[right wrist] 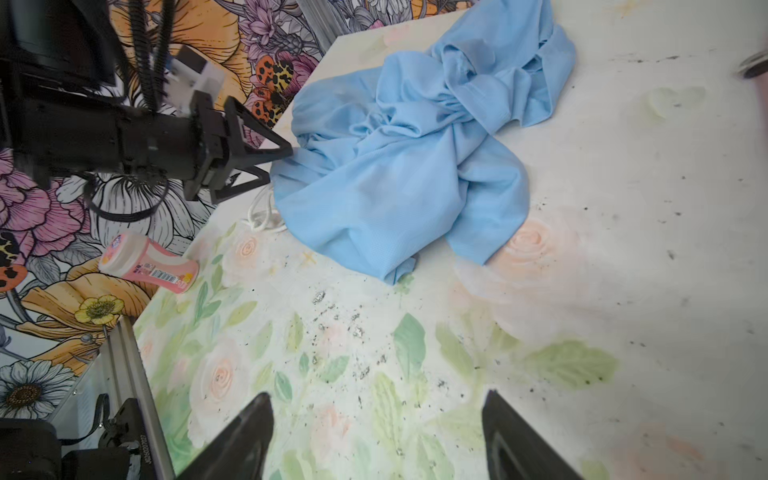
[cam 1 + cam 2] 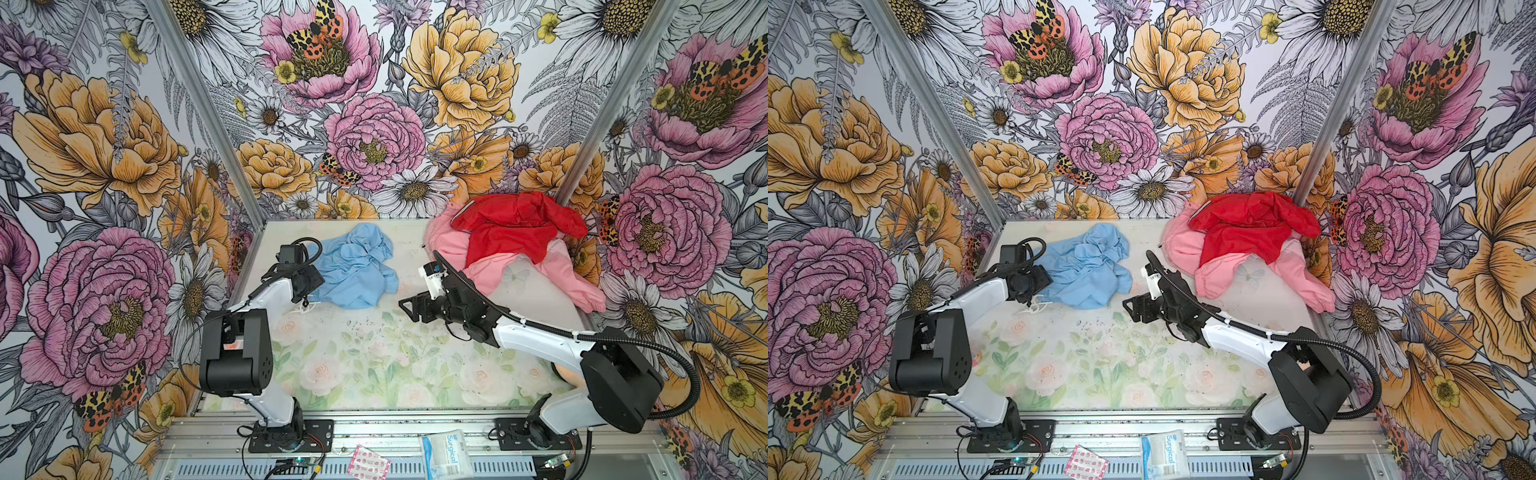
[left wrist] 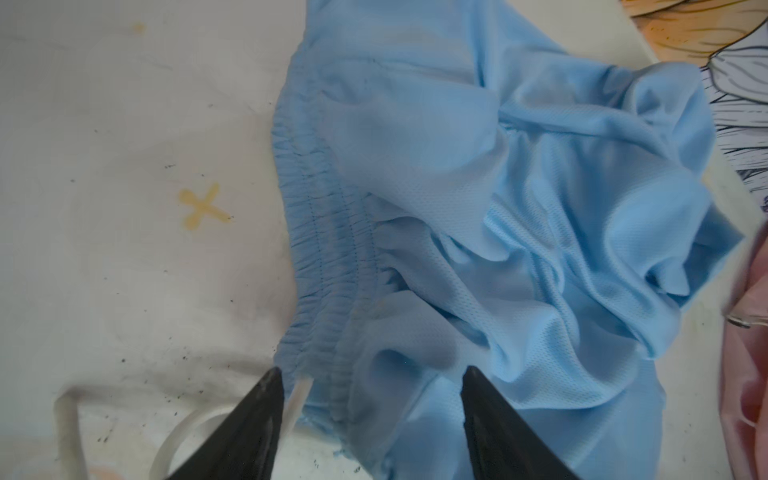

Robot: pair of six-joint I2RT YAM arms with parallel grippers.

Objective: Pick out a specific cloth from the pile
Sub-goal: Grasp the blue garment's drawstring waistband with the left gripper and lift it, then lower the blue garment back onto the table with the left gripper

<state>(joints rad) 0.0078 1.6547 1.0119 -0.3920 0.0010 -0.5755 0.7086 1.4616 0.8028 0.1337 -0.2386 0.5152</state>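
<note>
The cloth point(image 2: 357, 270) point(image 2: 1088, 270), a crumpled sky-blue garment with an elastic waistband, lies at the back left of the table. My left gripper point(image 3: 370, 372) point(image 1: 279, 164) is open at its near left edge, and the waistband folds point(image 3: 332, 291) lie between its jaws. The pile sits at the back right, a red garment point(image 2: 511, 232) point(image 2: 1246, 232) on top of a pink one point(image 2: 552, 274) point(image 2: 1304, 274). My right gripper point(image 2: 409, 309) point(image 1: 378, 397) hangs open over bare table between cloth and pile, holding nothing.
A white drawstring point(image 3: 66, 415) point(image 2: 305, 307) trails from the cloth by the left gripper. A pink bottle point(image 1: 149, 266) lies at the table's left edge. A surgical packet point(image 2: 446, 455) and a plaster pack point(image 2: 368, 461) rest on the front rail. Floral walls enclose three sides.
</note>
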